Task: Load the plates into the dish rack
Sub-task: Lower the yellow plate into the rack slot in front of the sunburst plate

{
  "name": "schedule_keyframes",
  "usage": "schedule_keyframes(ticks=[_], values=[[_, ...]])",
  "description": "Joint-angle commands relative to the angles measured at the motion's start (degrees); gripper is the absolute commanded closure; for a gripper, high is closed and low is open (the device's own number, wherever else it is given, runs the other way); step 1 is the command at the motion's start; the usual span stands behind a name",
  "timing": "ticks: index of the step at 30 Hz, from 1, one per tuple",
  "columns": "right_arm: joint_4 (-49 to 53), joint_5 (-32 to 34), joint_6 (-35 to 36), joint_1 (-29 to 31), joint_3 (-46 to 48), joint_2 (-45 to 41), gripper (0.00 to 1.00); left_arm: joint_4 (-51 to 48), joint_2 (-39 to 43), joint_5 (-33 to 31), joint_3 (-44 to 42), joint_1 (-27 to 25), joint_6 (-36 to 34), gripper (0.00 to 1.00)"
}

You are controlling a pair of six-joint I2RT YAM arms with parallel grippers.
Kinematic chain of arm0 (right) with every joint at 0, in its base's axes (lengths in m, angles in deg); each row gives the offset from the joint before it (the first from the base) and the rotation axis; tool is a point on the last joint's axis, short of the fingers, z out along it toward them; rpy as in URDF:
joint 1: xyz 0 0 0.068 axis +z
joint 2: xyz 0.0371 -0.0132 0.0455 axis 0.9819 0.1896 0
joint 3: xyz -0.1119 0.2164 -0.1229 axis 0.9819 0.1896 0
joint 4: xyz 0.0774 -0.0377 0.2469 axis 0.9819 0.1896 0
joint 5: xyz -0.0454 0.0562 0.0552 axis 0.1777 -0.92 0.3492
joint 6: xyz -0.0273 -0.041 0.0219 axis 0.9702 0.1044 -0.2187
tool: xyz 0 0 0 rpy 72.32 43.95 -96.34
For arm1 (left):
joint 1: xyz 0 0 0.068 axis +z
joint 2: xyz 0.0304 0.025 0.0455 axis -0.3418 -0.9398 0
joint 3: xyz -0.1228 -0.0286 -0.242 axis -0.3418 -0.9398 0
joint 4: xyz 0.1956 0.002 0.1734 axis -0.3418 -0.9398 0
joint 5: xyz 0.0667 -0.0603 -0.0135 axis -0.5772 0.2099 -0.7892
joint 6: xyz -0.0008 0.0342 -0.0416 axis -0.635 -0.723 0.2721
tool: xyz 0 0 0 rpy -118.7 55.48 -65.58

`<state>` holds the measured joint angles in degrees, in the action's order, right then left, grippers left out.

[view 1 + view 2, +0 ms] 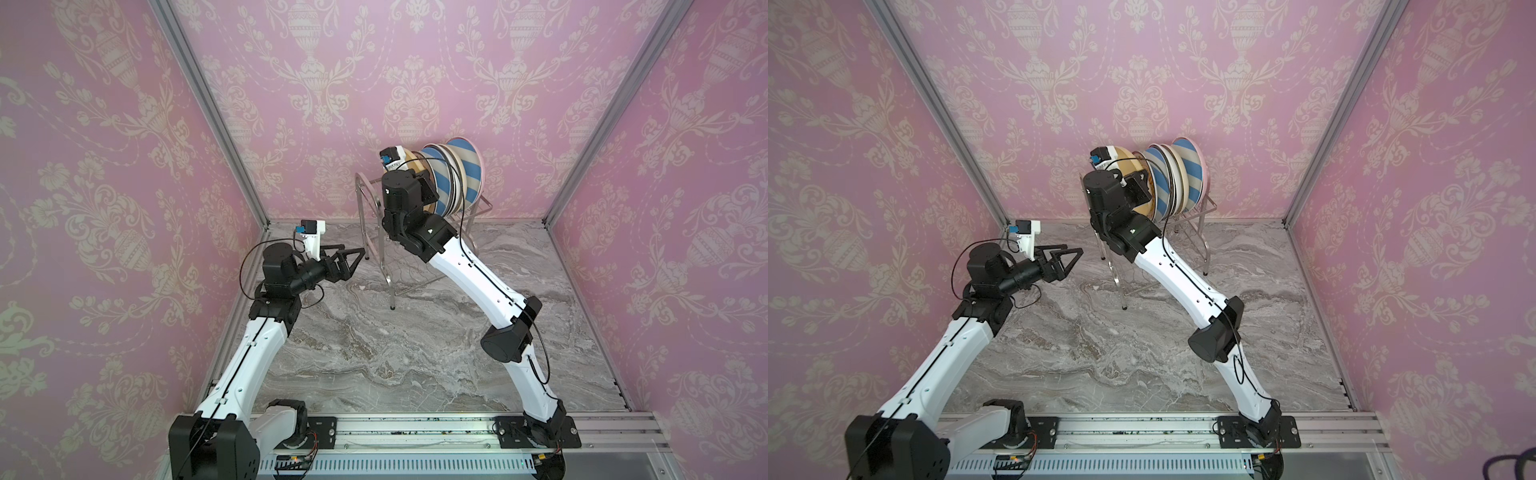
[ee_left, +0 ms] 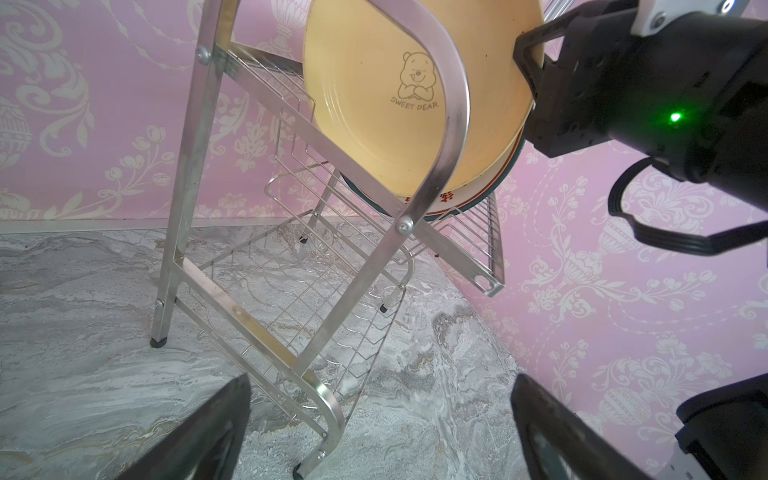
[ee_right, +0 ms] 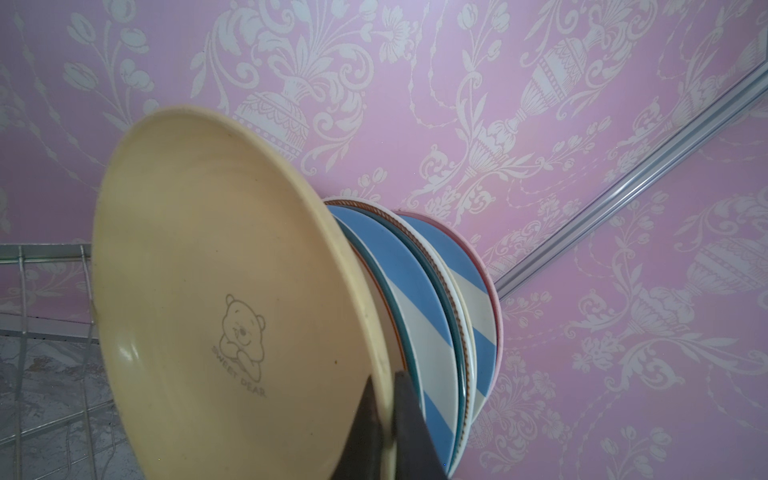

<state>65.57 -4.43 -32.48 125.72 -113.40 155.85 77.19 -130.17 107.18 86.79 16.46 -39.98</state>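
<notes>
Now the right pincer (image 3: 385, 386) is clamped on the rim of the yellow plate (image 3: 216, 291), holding it on edge at the upper tier of the dish rack (image 2: 195, 166). It sits right against the near end of the row of plates (image 3: 419, 316) already standing there: striped blue and white, orange-trimmed, a pink one at the far end. Whether its lower edge sits in a slot, I can't tell; the rack's curved tube (image 2: 453, 124) hides it. Left pincer (image 1: 351, 254) hangs wide, empty, low beside the rack's leg, above the table (image 1: 415, 353). No plate shows lying on the table, so this looks like the closing placement. Next call: settle the plate until the wires carry it, open gently, and back out without nudging the leaning row
</notes>
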Motion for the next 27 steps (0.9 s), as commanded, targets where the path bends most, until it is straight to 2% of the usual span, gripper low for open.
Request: schedule_keyframes(ticks=[1,4,14,17,21,24,27], values=[[2.33,0.41,-3.43,0.49,-1.61,1.46,0.94,1.02,-0.06,2.13,-0.38,0.41,-0.19,0.01],[4.32,-0.26,-5.25,0.54,-2.0,1.18,0.78,1.05,0.01,2.12,-0.56,0.43,-0.09,0.01],[7.5,-2.28,-7.94,1.12,-3.15,0.01,0.77,1.13,0.29,1.6,-0.56,0.37,0.17,0.01],[7.78,-2.97,-8.4,1.26,-3.23,-0.48,0.7,0.98,0.28,1.37,-0.56,0.39,0.08,0.01],[8.25,-3.15,-8.24,1.44,-3.22,-1.27,0.68,-0.4,0.2,0.61,-0.06,0.37,-0.6,0.01],[9.51,-2.95,-8.45,1.44,-3.12,-2.13,0.51,-3.16,-0.06,-0.96,0.9,0.44,-2.2,0.01],[11.17,-3.41,-9.65,1.51,-2.9,-3.22,0.46,-4.4,-0.49,-1.51,1.46,0.54,-2.82,0.01]])
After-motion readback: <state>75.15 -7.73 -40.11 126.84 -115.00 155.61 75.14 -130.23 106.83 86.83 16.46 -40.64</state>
